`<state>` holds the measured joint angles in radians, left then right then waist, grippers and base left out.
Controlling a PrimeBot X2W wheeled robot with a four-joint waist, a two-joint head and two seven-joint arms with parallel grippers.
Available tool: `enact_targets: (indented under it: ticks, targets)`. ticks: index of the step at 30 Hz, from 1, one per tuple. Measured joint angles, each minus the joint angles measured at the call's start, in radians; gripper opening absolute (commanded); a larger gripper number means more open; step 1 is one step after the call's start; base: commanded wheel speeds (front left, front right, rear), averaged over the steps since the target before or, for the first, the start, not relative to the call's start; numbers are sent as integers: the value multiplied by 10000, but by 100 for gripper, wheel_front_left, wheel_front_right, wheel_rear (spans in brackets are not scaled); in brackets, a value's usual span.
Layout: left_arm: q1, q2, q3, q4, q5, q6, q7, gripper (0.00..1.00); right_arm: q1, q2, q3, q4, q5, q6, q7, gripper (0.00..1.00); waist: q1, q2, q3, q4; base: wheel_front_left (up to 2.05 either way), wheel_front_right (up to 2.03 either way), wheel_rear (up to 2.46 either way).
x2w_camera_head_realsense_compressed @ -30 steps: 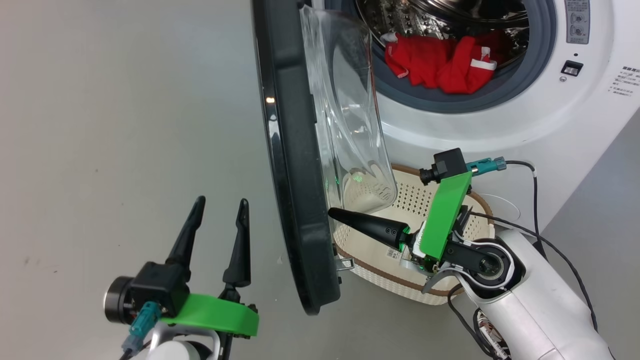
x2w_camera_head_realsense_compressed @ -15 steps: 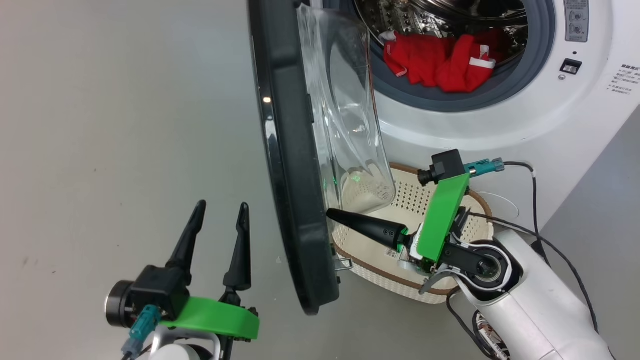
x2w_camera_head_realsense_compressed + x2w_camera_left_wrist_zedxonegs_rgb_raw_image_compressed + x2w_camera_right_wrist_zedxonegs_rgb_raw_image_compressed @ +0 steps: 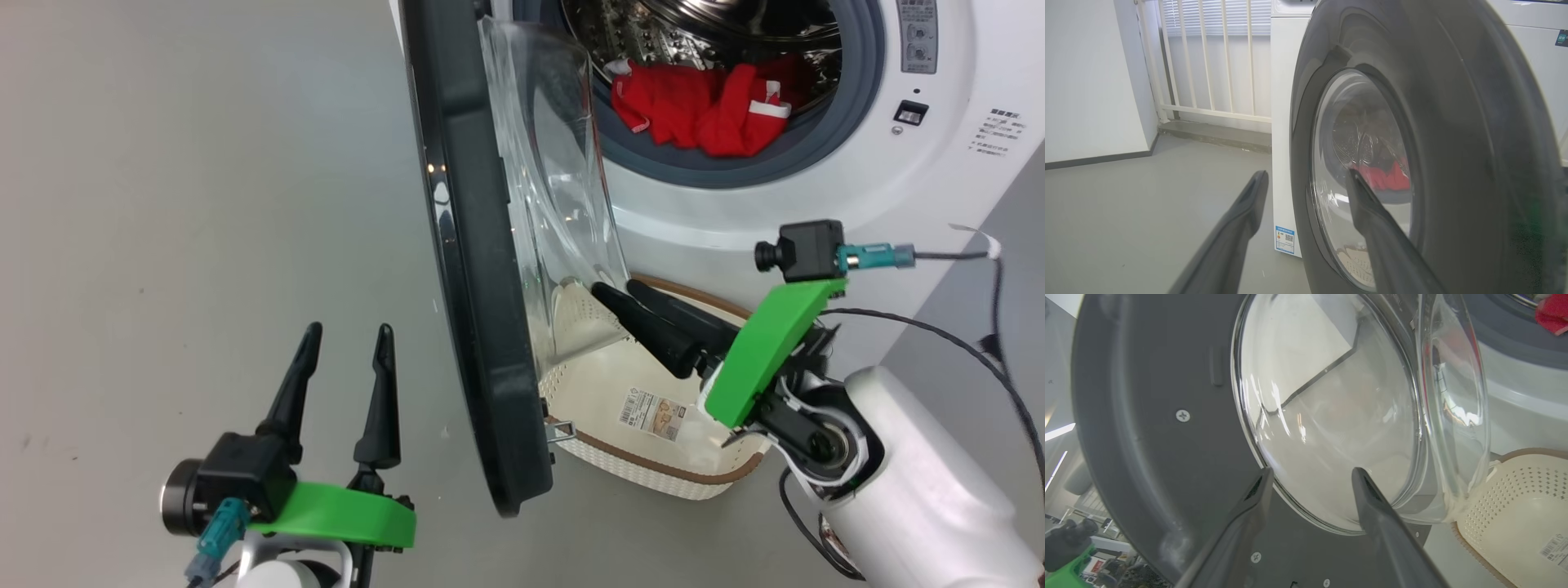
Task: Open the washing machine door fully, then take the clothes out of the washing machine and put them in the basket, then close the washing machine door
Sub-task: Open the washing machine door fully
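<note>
We see the clothes (image 3: 702, 110) in the washing machine (image 3: 816, 204), a paper label (image 3: 653, 412) in the basket (image 3: 653, 467) by the washing machine door (image 3: 473, 327), a blue sticker (image 3: 1284, 240) in our left wrist view, and the left gripper (image 3: 349, 328) and right gripper (image 3: 618, 286) both spread apart.

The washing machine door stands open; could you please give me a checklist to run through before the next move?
1. The washing machine door swung off the drum opening: ok.
2. Door fully open: cannot tell.
3. The clothes lying at the drum's mouth: ok.
4. The basket on the floor below the opening, no clothes in it: ok.
5. The right gripper open and empty: ok; clear of the glass bowl: cannot tell.
6. The left gripper open, apart from the door: ok.
</note>
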<state>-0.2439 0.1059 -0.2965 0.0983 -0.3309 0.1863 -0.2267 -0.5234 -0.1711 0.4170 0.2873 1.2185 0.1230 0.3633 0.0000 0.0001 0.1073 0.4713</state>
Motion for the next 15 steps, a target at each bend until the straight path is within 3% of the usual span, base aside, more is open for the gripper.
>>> enact_targets:
  ticks: [7, 15]
  targets:
    - [267, 36, 77, -128, -67, 73, -94, 100, 410, -27, -314, -163, -3452, 2, -1988, 100, 0, 0, -72, -142, 0, 0, 0]
    - [396, 84, 82, -128, -138, 54, -127, 100, 1177, 660, -1879, -734, -7745, 12, -3864, 100, 0, -1, -95, -185, 0, 0, 0]
